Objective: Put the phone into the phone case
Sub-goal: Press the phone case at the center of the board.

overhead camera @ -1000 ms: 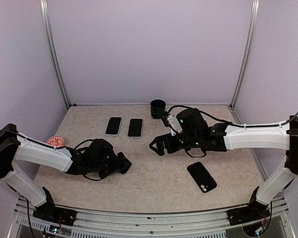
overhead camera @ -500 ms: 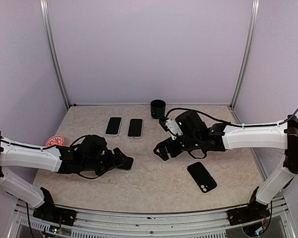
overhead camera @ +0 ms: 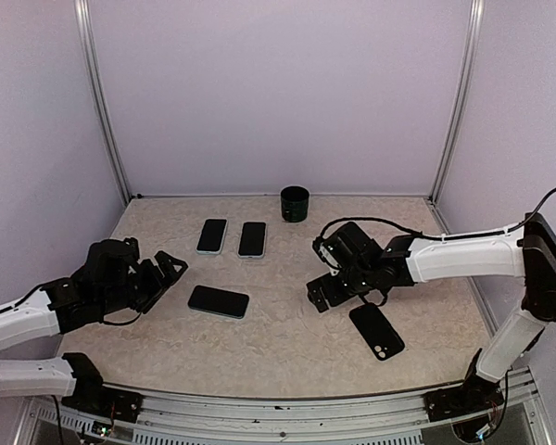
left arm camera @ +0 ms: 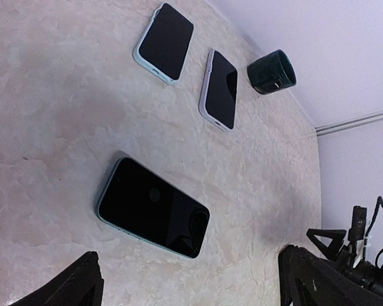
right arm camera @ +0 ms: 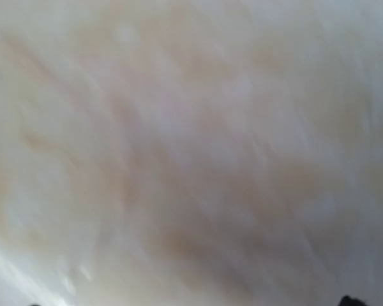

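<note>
Lying flat and screen-up near the middle of the table [overhead camera: 287, 357], the phone [overhead camera: 219, 301] is seen with a teal rim around it. The left gripper [overhead camera: 165, 278] is held spread and empty, left of it. The right gripper [overhead camera: 321, 295] is likewise spread, empty, near a black phone [overhead camera: 377, 331] case.

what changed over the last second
The left claw drew back left, leaving the dark phone with a teal frame lying free mid-table. The right claw slid nearer the black phone-shaped item on the right. That item, both rear phones and the dark green cup stayed put.
</note>
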### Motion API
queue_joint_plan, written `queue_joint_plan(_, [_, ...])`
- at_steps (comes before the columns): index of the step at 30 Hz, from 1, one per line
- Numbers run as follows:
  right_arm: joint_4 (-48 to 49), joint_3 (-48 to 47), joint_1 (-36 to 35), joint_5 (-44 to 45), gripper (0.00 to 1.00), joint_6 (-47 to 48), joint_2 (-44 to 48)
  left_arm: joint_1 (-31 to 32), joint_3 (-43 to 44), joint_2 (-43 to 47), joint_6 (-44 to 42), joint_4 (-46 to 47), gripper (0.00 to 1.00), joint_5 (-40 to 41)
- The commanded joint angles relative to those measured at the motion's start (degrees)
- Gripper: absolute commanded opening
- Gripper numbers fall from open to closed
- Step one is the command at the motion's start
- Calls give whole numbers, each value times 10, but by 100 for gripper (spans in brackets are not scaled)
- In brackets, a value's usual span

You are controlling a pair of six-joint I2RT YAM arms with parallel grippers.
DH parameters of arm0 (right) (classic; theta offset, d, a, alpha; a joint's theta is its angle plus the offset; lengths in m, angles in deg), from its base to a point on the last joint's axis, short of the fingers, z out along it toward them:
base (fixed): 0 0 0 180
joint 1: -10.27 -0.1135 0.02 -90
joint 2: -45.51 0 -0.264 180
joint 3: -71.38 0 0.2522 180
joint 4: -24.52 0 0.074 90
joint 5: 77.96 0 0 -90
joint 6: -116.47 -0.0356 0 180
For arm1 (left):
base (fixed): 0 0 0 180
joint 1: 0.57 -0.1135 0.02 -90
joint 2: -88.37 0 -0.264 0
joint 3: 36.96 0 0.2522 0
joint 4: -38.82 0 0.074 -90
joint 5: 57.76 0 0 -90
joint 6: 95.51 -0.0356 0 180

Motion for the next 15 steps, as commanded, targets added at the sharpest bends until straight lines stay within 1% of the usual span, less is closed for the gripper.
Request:
queue_joint_plan(1, [-42, 62, 5, 22, 99, -72, 57, -22, 5, 11, -43, -25, 99, -30])
queue_joint_plan(4, [-41, 102, 5, 26, 98, -95, 89, -22, 12, 0, -56, -25, 99, -41])
queue_joint_plan(8, [-40, 134, 4, 21, 91, -110, 110, -22, 13, -10, -67, -15, 99, -59])
queue_joint_plan(12, [-24, 160, 5, 12, 82, -115, 109, -28, 25, -22, -97, -11, 99, -79])
queue_joint_plan(15, [-9, 175, 5, 2, 73, -115, 102, -34, 43, -36, -132, -18, 99, -83])
